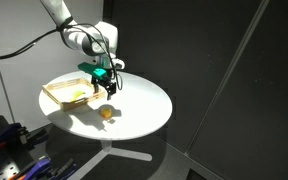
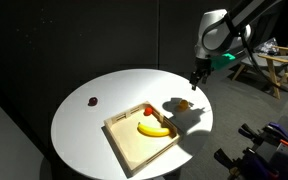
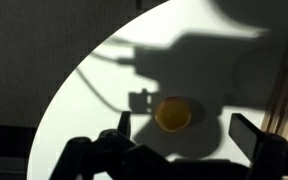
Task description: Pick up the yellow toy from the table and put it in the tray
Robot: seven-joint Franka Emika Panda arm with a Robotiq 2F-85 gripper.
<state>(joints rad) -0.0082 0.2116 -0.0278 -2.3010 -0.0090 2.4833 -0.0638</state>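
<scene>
Hand, jaws apart, above yellow toy

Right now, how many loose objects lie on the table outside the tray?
2: the yellow toy just beside the tray; a dark bead alone elsewhere on the table. Others may be hidden.

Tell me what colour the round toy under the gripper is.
Yellow; the toy shows best in the wrist view.
</scene>
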